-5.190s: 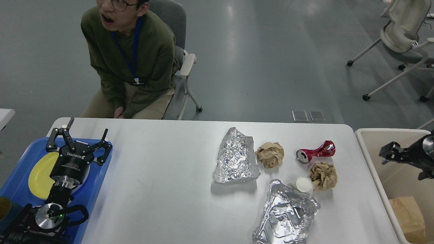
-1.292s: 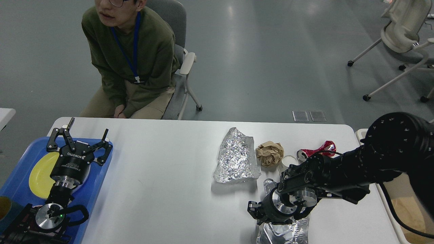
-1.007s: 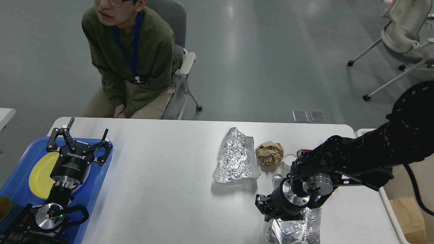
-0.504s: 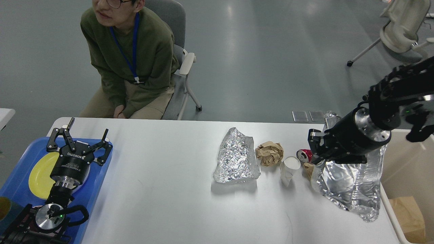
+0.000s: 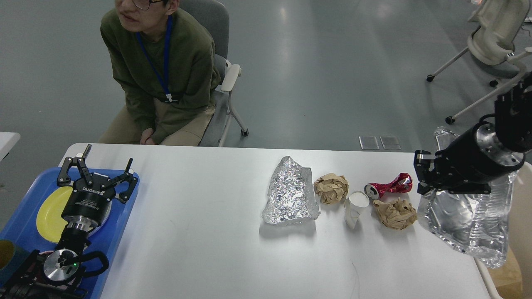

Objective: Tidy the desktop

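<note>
The white desktop [image 5: 199, 232] holds a crumpled foil sheet [image 5: 290, 193], two brown paper balls [image 5: 331, 187] [image 5: 395, 213], a white paper cup [image 5: 353, 209] standing upright and a crushed red can [image 5: 387, 186]. My right gripper [image 5: 428, 182] is shut on the rim of a foil tray [image 5: 467, 218], which hangs tilted above the table's right edge, partly over the beige bin [image 5: 519, 216]. My left gripper [image 5: 97, 172] is open and empty over the blue tray [image 5: 25, 216] at the left.
A yellow plate [image 5: 48, 211] lies in the blue tray under my left arm. A person in a green sweater [image 5: 160, 70] sits on a chair behind the table's far edge. Office chairs [image 5: 494, 37] stand at the far right.
My right arm came in from the bin, took the foil tray from the front of the table, lifted it and carried it right toward the bin. The white cup stayed upright. The left arm stayed still.
</note>
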Controlling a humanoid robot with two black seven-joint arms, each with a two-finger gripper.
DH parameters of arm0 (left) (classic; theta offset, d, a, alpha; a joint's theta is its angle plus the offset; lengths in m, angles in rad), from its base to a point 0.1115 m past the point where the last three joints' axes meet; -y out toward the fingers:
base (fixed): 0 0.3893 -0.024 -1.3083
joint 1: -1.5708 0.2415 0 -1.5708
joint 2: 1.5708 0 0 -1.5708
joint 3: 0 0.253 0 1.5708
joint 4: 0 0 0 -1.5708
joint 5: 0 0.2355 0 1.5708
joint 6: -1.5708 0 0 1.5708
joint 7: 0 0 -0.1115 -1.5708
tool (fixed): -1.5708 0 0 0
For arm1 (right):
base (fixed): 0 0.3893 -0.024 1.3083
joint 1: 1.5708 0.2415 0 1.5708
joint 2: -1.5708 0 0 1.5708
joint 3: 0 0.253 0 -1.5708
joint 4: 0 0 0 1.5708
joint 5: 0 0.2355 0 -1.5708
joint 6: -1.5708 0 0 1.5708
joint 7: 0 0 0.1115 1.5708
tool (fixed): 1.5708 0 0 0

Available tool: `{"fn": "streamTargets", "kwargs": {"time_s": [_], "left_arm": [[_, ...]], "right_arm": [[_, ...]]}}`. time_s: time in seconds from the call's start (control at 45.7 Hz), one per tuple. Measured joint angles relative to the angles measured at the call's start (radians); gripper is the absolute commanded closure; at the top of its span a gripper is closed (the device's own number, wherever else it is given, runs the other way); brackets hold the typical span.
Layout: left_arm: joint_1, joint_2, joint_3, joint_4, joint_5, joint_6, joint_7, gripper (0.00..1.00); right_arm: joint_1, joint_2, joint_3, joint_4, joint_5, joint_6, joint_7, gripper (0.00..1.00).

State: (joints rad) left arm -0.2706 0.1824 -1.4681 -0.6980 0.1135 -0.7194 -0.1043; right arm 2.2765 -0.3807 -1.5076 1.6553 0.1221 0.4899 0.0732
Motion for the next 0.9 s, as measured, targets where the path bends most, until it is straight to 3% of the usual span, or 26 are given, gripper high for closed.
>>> {"fn": "streamTargets", "kwargs": {"time_s": [0.285,0.46,0.701,0.898], "left_arm": [[0.001,0.000,0.000,0.000,0.000,0.002,0.000,0.04],[0.001,0.000,0.000,0.000,0.000,0.002,0.000,0.04],[0.001,0.000,-0.001,0.000,0.000,0.002,0.000,0.04],[0.000,0.000,-0.001,0.000,0.000,0.002,0.000,0.04]], "right_arm": [[-0.321,-0.175,0.000,-0.346,-0.019,-0.029,-0.005,1.00],[-0.638,-0.242,0.093,-0.626,-0.019,-0.147,-0.006,1.00],[-1.104,-0.240,0.306,-0.925,-0.013,-0.402,-0.005,1.00],[-1.467,-0.101,0.430,-1.313,-0.001,-0.482,-0.004,1.00]]}}
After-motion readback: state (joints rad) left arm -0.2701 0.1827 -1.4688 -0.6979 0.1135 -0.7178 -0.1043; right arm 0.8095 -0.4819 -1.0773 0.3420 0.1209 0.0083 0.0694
